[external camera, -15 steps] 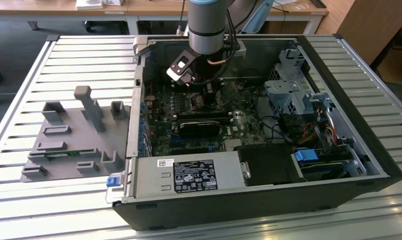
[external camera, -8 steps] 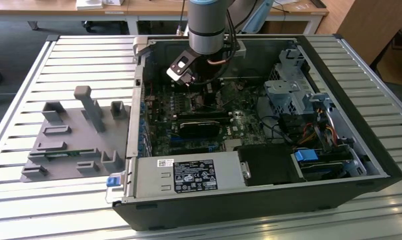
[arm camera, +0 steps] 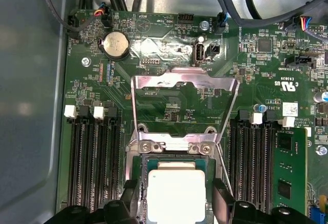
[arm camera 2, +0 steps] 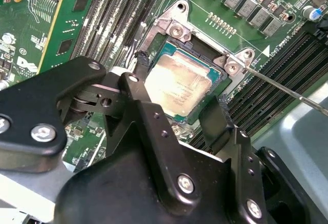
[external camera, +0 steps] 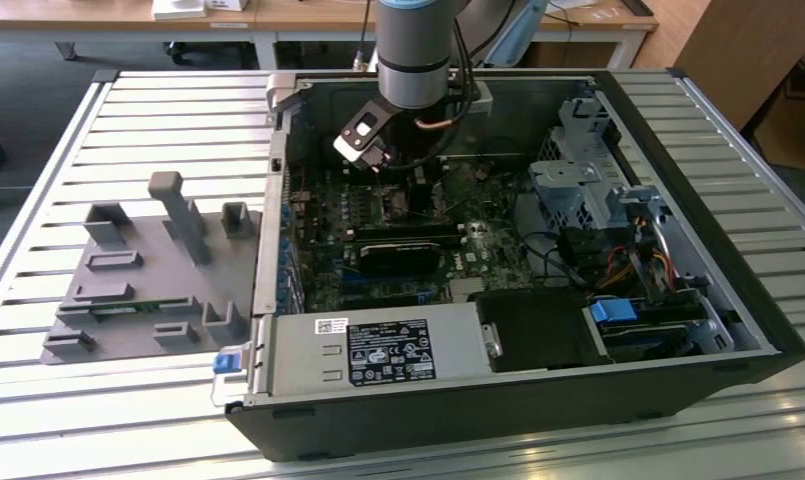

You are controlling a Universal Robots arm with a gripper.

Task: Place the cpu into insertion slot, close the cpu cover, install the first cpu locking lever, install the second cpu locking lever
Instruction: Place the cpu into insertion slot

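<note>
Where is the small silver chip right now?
In both wrist views the chip sits in the square socket on the green board, straddled by the open pincer, its metal cover raised beside it.

Print watch | large black-and-white label point(external camera: 390, 352) on the power supply box point(external camera: 302, 362), near side of the case: print too small to read | small white sticker point(external camera: 331, 324) just left of it: likewise | cpu point(arm camera 2: 179, 83) top: faint markings, illegible | motherboard point(arm camera: 169, 106): tiny white lettering, not made out
</note>
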